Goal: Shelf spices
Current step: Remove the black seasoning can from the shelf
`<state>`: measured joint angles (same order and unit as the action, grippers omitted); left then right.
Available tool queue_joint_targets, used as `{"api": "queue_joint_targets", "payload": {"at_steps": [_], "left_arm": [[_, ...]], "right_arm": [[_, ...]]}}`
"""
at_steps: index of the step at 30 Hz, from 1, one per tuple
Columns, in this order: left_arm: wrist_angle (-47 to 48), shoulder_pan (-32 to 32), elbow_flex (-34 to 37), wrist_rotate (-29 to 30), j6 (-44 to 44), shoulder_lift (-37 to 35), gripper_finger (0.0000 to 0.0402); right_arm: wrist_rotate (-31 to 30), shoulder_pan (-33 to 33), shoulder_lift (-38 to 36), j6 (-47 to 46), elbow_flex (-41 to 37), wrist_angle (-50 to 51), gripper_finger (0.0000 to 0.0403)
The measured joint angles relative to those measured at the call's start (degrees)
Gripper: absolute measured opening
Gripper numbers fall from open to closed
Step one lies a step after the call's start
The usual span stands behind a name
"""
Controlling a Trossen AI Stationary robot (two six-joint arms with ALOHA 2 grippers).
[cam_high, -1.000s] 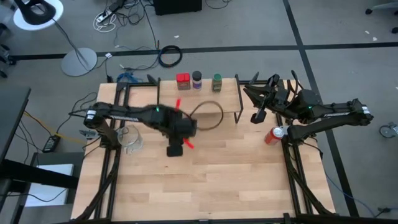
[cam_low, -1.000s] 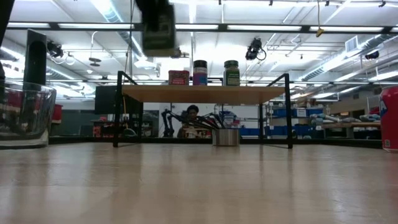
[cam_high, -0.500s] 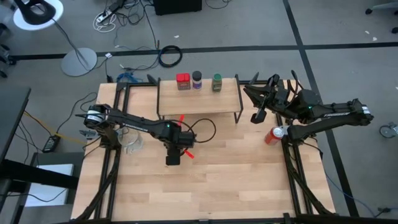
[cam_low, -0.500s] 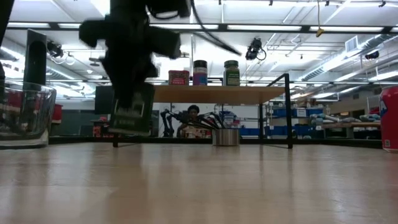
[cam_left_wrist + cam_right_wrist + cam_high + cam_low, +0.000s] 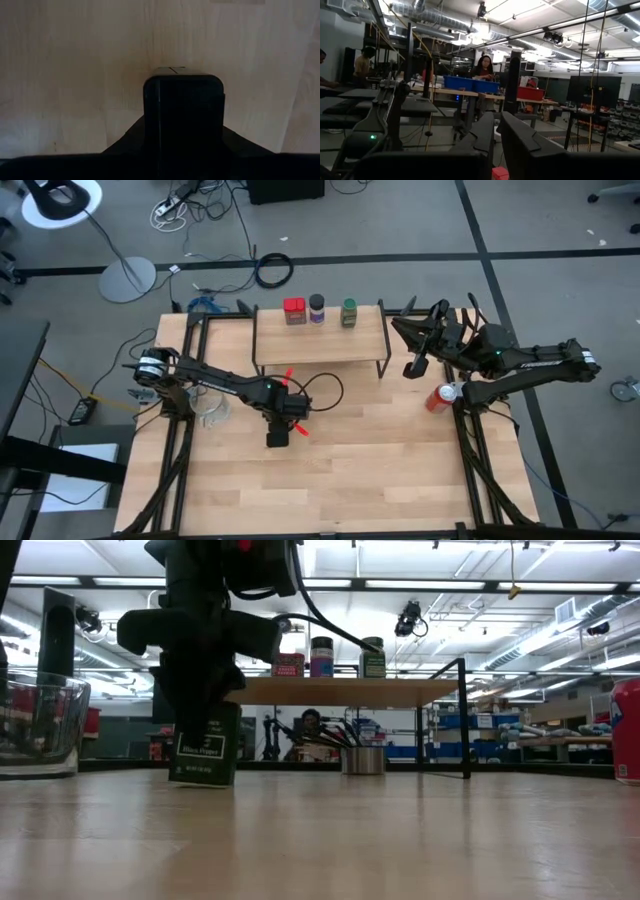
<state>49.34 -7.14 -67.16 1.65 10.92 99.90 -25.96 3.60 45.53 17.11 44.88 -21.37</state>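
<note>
We read "Black Pepper" in pale lettering on the label of the dark square tin [image 5: 205,745], which stands upright on the worktop [image 5: 400,470], towards the middle and nearer the left edge than the right. The left gripper [image 5: 279,428] reaches down onto it from above with its jaws pinching the tin's sides. Half a second ago the tin hung clear of the surface, and a second ago it was up at shelf height; now its base is on the wood.

On the shelf [image 5: 325,345], at the worktop's far edge, stand the red square tin [image 5: 294,310], the purple-labelled jar [image 5: 317,308] and the green jar [image 5: 349,311] in a row, unmoved; we cannot read their labels.

The right gripper [image 5: 417,366] hangs near the shelf's right end, unchanged, with its jaws slightly spread. A red can [image 5: 439,396] stands at the right edge, and a clear glass cup [image 5: 38,725] near the left edge.
</note>
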Motion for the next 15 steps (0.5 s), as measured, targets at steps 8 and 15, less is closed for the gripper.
{"api": "queue_joint_targets", "payload": {"at_steps": [8, 15], "left_arm": [[-0.3, -0.08, 0.11, 2.15, -0.01, 0.15, 0.0158], [-0.81, -0.09, 0.14, 3.17, 0.19, -0.32, 0.0207]], "right_arm": [[0.0, -0.03, 1.4, 0.63, 0.02, 0.16, 0.0045], [-0.02, -0.5, 2.93, 1.48, 0.02, -0.64, 0.0102]]}}
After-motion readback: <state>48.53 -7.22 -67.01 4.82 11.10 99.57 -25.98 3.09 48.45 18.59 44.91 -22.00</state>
